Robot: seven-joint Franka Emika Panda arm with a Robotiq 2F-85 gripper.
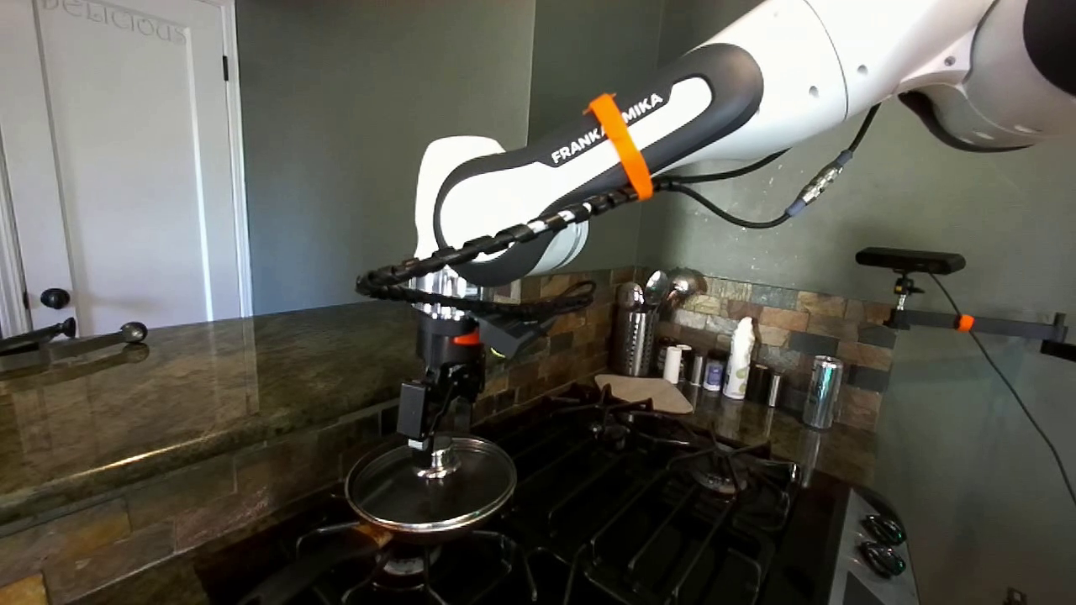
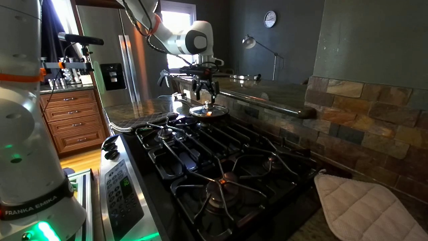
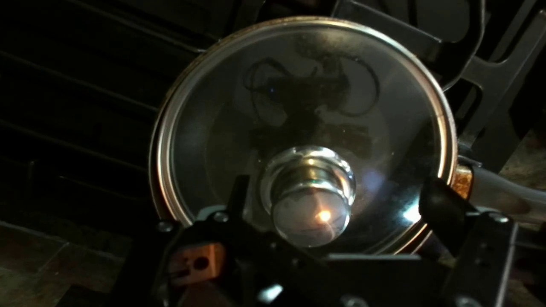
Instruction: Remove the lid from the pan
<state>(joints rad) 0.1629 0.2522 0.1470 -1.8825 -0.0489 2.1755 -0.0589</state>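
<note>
The round glass lid point(image 1: 391, 491) with a shiny metal rim lies flat on the pan, on the stove. It shows in both exterior views point(image 2: 217, 110) and fills the middle of the wrist view point(image 3: 324, 128). Its shiny metal knob point(image 3: 311, 217) stands up at the centre. The pan is mostly hidden under the lid; its dark handle point(image 1: 315, 563) also shows in the wrist view point(image 3: 507, 192). My gripper point(image 2: 205, 97) points down just above the lid at the knob. Its fingers are open in the wrist view point(image 3: 339, 198), one each side of the knob, nearer the left finger, not closed on it.
Black burner grates point(image 1: 656, 512) spread beside the pan. A raised stone ledge point(image 1: 168, 420) and tiled wall run close behind it. A light pot holder point(image 2: 367, 204) lies on the counter. A utensil canister point(image 1: 639, 340), several bottles and a steel canister point(image 1: 822, 391) stand at the far corner.
</note>
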